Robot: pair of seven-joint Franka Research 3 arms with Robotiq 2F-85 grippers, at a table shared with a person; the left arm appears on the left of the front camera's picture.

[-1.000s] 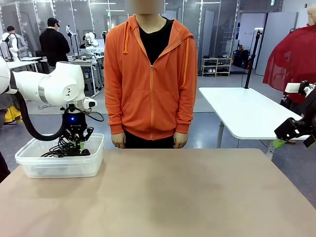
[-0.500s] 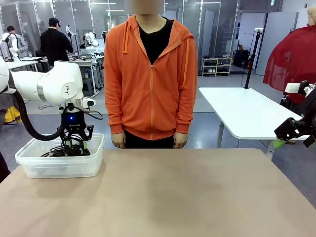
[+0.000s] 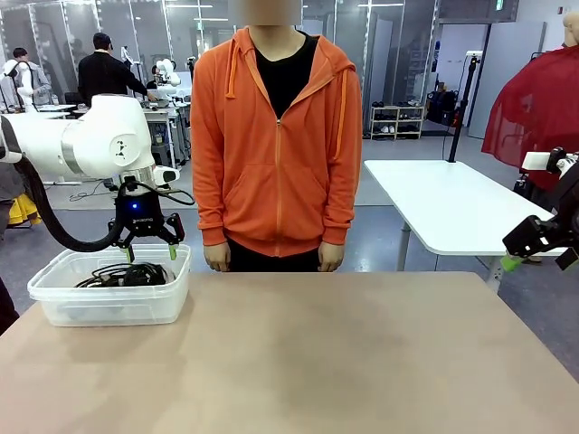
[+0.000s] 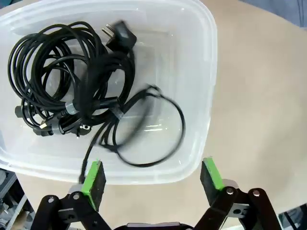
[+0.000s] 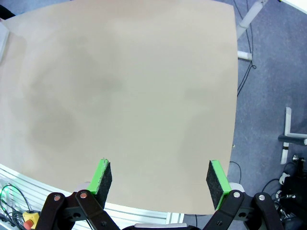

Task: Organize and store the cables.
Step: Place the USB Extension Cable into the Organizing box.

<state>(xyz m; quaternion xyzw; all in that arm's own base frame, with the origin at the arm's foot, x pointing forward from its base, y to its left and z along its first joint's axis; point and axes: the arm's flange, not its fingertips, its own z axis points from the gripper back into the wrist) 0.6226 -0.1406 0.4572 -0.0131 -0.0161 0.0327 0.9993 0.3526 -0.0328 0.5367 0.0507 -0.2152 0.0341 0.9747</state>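
Observation:
Several black cables (image 4: pixel 72 91) lie coiled in a clear plastic bin (image 4: pixel 199 57), a plug near the bin's far wall. From the front the cables (image 3: pixel 122 273) show as a dark heap inside the bin (image 3: pixel 109 303) at the table's left. My left gripper (image 3: pixel 149 250) hangs open just above the bin with nothing between its fingers (image 4: pixel 94 178). My right gripper (image 3: pixel 534 249) is off the table's right edge, high up; in its own wrist view its green pads (image 5: pixel 102 175) stand wide apart, open and empty, over the bare tabletop (image 5: pixel 124 96).
A person in an orange hoodie (image 3: pixel 276 136) stands at the far side of the table, hands (image 3: pixel 217 258) down at its edge. The tan table (image 3: pixel 326 353) stretches right of the bin. A white table (image 3: pixel 452 203) stands behind on the right.
My left gripper has risen out of the bin and opened, leaving the cables lying inside. The right arm has not moved.

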